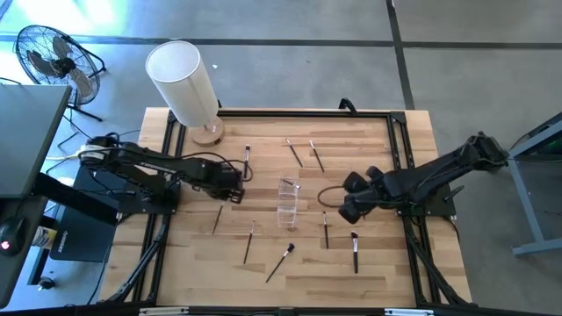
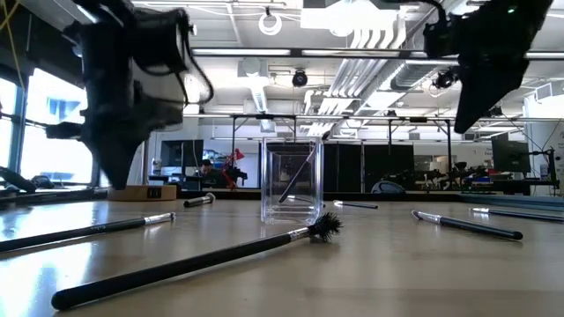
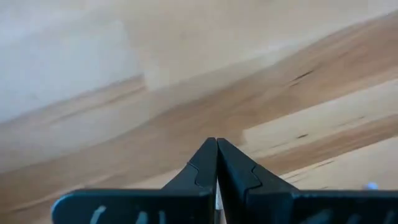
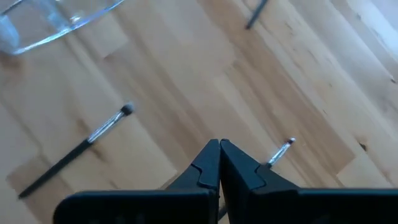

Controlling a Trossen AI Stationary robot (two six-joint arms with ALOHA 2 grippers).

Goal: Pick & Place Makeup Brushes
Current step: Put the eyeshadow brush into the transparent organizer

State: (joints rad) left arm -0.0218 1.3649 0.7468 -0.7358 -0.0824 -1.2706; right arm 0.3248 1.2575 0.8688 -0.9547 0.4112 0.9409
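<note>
Nearest, a bushy-tipped makeup brush (image 2: 194, 261) lies flat on the worktop (image 1: 386, 272) before the clear cup (image 2: 292, 181), both pincers, left (image 1: 235, 191) and right (image 1: 348, 209), pressed together, the left on a makeup brush, the right empty: spread the right first, then descend squarely across a handle.

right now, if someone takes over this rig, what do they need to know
Left gripper: shut on a makeup brush, above bare wood left of the clear cup.
Right gripper: shut, holding nothing that shows, above the table right of the cup, near a brush.
Makeup brushes: about seven loose on the table around the cup, such as the fluffy-tipped one in front.
Done: one brush seems to lean inside the cup.
Left: the rest.
</note>
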